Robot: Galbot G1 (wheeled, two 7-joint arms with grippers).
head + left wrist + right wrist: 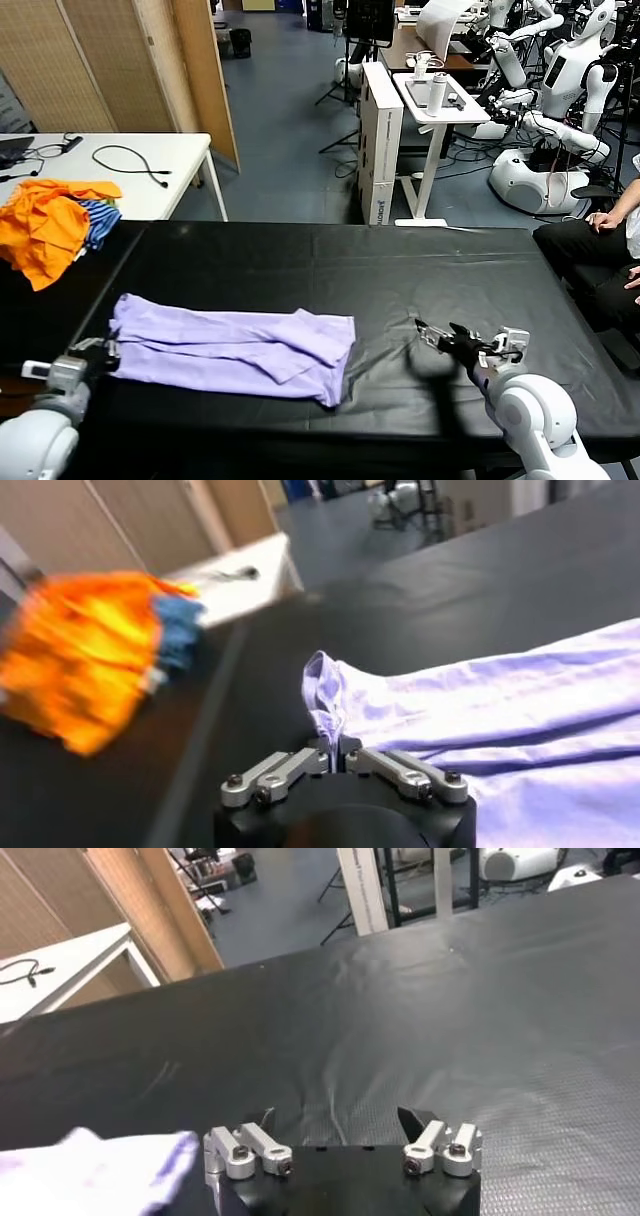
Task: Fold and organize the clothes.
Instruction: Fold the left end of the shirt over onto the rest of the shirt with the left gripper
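left gripper (336, 752): jaws pinching left end of pale lavender cotton T-shirt (235, 345), likely to lift and fold | right gripper (432, 334): jaws spread, waiting just right of shirt on black table (400, 270)

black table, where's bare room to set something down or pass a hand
Bare: the black table's far strip beyond the lavender T-shirt, and its right side around the open right end effector. Crowded: the left end, where the left end effector pinches the shirt's edge, with orange garments beyond.
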